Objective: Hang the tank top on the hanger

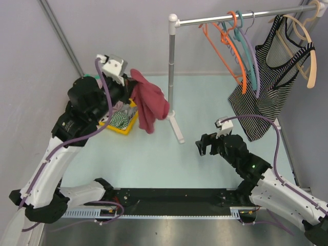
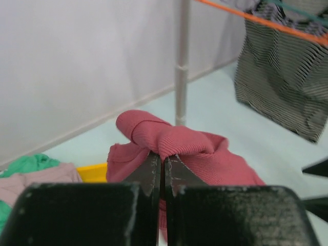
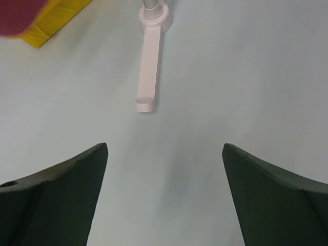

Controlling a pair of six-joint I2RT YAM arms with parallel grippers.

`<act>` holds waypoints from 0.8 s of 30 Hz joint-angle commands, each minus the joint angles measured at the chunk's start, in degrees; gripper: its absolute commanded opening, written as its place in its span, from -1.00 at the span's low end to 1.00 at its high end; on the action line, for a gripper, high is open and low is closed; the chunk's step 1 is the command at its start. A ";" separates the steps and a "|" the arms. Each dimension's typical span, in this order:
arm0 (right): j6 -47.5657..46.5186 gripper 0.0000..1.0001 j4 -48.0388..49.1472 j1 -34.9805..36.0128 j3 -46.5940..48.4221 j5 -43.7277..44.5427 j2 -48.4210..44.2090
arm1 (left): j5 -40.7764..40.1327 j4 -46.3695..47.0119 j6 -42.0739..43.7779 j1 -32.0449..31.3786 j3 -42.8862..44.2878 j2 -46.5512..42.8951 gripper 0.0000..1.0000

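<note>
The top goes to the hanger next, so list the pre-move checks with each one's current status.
1. Grip: left pincer shut on the tank top: ok.
2. Tank top lifted, hanging from that grip: ok.
3. Right pincer open and empty: ok.
4. Hanger hooked on the rail, bare: ok.
5. Strap opening exposed for threading: cannot tell, the fabric is bunched.
6. Tank top on hanger: not ok.
</note>
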 commanded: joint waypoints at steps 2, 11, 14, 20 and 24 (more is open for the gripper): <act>1.15 0.99 -0.63 -0.21 3.39 0.83 -1.07 | -6.29 1.68 2.73 -9.57 -7.62 -3.95 -1.00; 1.85 0.99 -2.39 -0.21 4.80 1.54 0.25 | 0.02 -0.87 -6.23 -12.58 -35.12 -10.20 0.88; 2.29 0.99 -2.39 -0.21 4.80 0.75 1.39 | 0.23 0.17 -9.65 -12.58 -41.19 -13.53 0.99; 3.52 0.96 -0.55 0.57 5.33 -1.97 4.20 | -1.38 2.55 -9.50 -9.16 -38.84 -13.38 0.99; 3.52 0.96 -0.01 2.33 6.91 -3.29 4.73 | 7.92 3.17 -9.49 -1.96 -32.26 -5.92 0.99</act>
